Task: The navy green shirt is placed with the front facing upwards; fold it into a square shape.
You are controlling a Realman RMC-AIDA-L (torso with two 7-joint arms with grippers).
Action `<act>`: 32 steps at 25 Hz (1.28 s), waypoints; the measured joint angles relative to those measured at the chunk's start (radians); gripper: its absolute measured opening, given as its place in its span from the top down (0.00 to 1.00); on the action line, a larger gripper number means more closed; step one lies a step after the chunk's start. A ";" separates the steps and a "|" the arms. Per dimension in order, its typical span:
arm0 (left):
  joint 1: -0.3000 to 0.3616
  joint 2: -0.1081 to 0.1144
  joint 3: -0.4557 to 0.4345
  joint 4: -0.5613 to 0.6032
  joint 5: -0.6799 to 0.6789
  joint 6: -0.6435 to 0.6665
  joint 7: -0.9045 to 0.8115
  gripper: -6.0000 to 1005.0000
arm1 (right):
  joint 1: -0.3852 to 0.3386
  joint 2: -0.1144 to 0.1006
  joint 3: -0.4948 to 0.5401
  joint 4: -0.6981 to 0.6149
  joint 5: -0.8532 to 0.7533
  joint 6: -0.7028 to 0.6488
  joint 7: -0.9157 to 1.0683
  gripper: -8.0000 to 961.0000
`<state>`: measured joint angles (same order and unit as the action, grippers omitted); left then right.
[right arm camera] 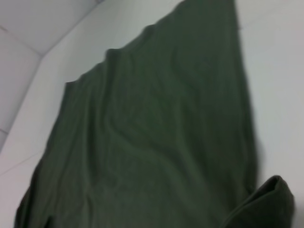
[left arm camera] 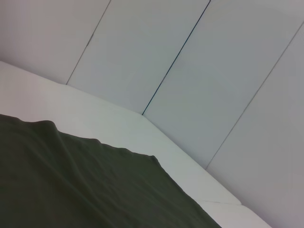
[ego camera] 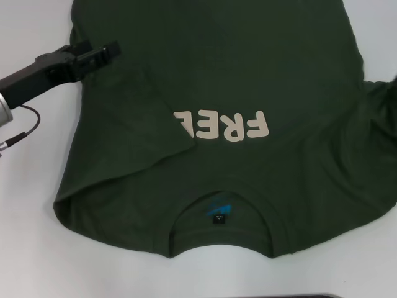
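Pale grey worktop (ego camera: 37, 205) under white panelled walls (left arm camera: 199, 71) carries the navy green shirt (ego camera: 248, 74), left side folded over; left gripper (ego camera: 102, 53), fingers' spread unclear, hovers at its left edge

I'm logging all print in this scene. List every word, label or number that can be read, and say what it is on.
"FRE": cream letters on the chest of the green shirt, seen upside down in the head view; a folded-over flap of cloth hides whatever follows.
Small black tag inside the collar: too small to read.
Blue mark just above that tag: no legible text.
Both wrist views: no text.
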<state>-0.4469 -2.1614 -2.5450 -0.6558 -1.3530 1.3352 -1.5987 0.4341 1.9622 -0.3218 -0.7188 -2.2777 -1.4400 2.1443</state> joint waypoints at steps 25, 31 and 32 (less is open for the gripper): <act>-0.003 0.001 -0.005 0.013 0.000 -0.010 0.005 0.09 | 0.138 0.087 -0.120 0.049 0.001 0.079 -0.036 0.80; -0.002 0.002 -0.004 0.013 0.000 -0.010 0.006 0.09 | 0.139 0.082 -0.112 0.048 0.003 0.062 -0.054 0.67; -0.002 0.002 -0.003 0.013 0.000 -0.010 0.006 0.09 | 0.135 0.077 -0.111 0.048 0.005 0.056 -0.054 0.65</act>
<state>-0.4491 -2.1598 -2.5483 -0.6427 -1.3530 1.3248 -1.5923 0.5687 2.0389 -0.4327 -0.6707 -2.2728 -1.3836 2.0905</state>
